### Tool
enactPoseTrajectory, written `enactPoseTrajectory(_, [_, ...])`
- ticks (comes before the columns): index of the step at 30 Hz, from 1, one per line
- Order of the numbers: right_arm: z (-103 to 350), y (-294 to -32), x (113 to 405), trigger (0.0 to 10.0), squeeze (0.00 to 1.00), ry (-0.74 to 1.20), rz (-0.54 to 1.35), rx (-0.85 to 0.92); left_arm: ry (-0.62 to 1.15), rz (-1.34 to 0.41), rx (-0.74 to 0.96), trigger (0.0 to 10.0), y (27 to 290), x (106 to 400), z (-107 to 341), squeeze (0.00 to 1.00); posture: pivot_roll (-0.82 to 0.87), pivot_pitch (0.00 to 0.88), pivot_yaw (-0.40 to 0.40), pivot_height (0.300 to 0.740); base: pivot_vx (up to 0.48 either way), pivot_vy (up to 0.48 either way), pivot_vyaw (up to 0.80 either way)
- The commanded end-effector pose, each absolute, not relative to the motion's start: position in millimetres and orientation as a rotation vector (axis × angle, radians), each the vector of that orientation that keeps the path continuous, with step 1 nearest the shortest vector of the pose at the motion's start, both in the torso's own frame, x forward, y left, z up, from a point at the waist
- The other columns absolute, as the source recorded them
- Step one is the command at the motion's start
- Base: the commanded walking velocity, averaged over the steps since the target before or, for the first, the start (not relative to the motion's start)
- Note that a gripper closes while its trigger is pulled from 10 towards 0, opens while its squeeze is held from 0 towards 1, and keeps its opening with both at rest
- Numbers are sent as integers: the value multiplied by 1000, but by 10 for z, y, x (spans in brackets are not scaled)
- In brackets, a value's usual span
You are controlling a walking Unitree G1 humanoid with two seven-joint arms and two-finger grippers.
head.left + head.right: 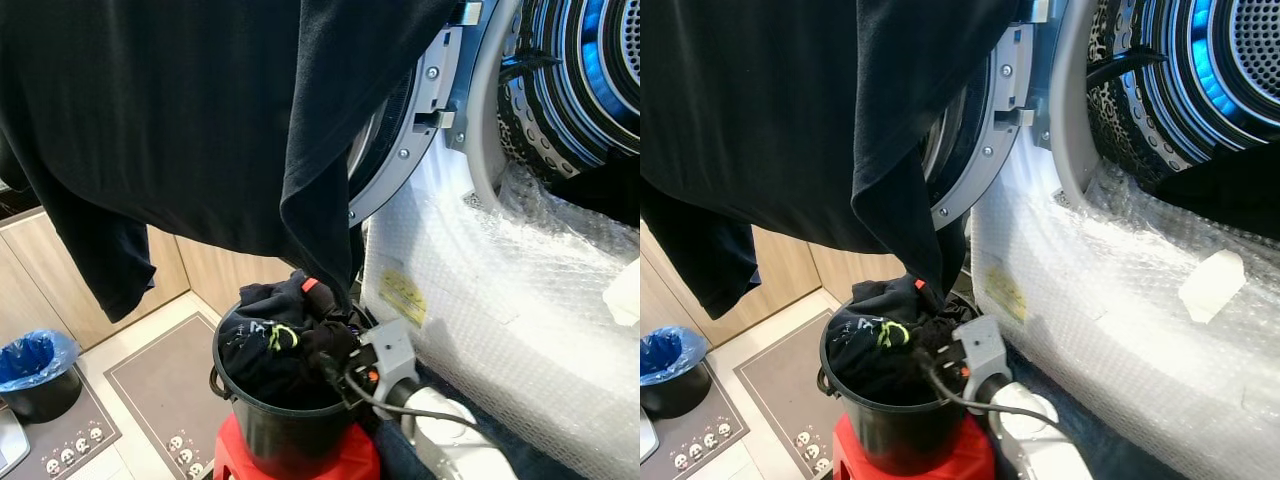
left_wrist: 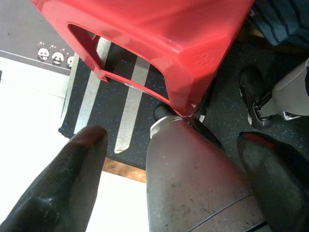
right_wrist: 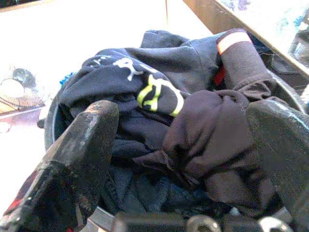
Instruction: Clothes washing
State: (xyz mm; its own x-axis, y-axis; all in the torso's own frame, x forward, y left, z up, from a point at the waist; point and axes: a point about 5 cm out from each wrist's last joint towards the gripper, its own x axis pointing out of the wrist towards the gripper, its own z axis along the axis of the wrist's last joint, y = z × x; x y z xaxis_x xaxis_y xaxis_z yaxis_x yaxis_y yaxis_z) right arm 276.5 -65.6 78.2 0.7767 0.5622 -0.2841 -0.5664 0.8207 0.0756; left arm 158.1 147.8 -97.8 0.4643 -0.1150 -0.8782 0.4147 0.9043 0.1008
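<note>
Unloading the bucket (image 1: 285,420), the right pincer (image 3: 188,159) hangs spread over dark clothes (image 3: 159,111); next, pinch a garment, lift toward the washer drum (image 1: 585,70).

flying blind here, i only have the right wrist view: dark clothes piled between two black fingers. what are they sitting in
Observer: A black bucket, packed with dark clothes.
Operator: is the bucket on the floor
Observer: No, it stands on a red stool.
Operator: where's the washer from there
Observer: Just to the robot's right of the bucket: the door is open, the drum is lit blue, and bubble wrap covers the front below the opening.
Operator: anything above the bucket
Observer: A large black garment hangs over it, its lowest fold reaching down to the pile.
Operator: and the left end effector
Observer: The left end effector is open, low beside the stool's leg.
</note>
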Motion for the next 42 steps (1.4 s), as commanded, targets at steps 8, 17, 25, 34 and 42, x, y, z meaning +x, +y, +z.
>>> enactPoseTrajectory(8, [778,-390,2846,10000,0,249,563,-81,1115,-352,326,10000,1472,1370,-1061,0,-32,0,-39,740,0,0,0])
enactPoseTrajectory(17, [766,-309,2948,10000,0,220,452,-120,1119,-350,322,10000,1469,1346,-1068,0,-19,0,-42,740,0,0,0])
enactPoseTrajectory(25, [650,-275,3013,10000,0,224,311,-229,1121,-348,326,10000,1460,1310,-1080,0,5,8,-42,740,0,0,0])
enactPoseTrajectory(34, [676,-245,3067,10000,0,216,274,-203,1139,-344,323,10000,1440,1176,-1119,0,26,55,-60,740,0,0,0])
enactPoseTrajectory(42, [783,-152,3132,10000,0,199,264,-183,1168,-330,294,10000,1408,980,-1167,0,56,126,-78,740,0,0,0])
